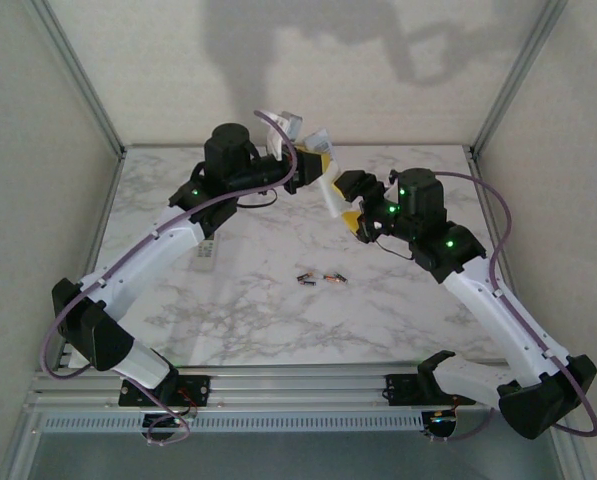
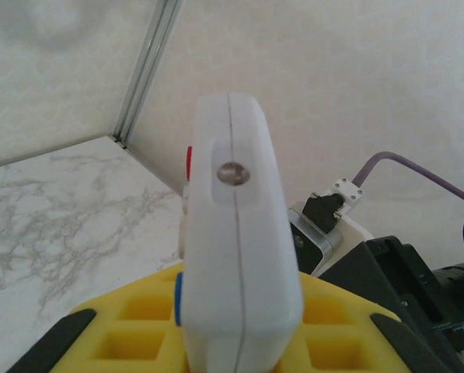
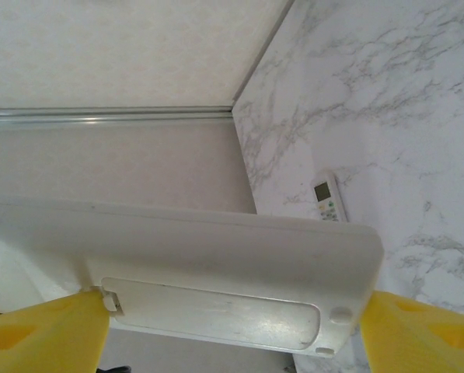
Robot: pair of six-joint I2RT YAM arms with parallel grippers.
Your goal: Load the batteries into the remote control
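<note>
The white remote control [image 1: 330, 192] hangs in the air over the far middle of the table, and my left gripper [image 1: 313, 160] is shut on it between yellow pads. From the left wrist I look along the remote [image 2: 239, 233] end-on, red and blue buttons on its left side. My right gripper [image 1: 350, 205] is open right beside it. In the right wrist view the remote's back [image 3: 216, 241] lies across the jaws, its closed battery cover [image 3: 216, 307] between the two yellow fingers [image 3: 45, 334]. A few batteries [image 1: 306, 278] [image 1: 334, 278] lie in two small groups on the marble, nearer the arm bases.
A second, smaller remote [image 1: 209, 246] with a display lies flat on the table under the left forearm, also seen as that small remote [image 3: 329, 198]. Frame posts and pale walls close the marble table [image 1: 398, 320] at the back and sides.
</note>
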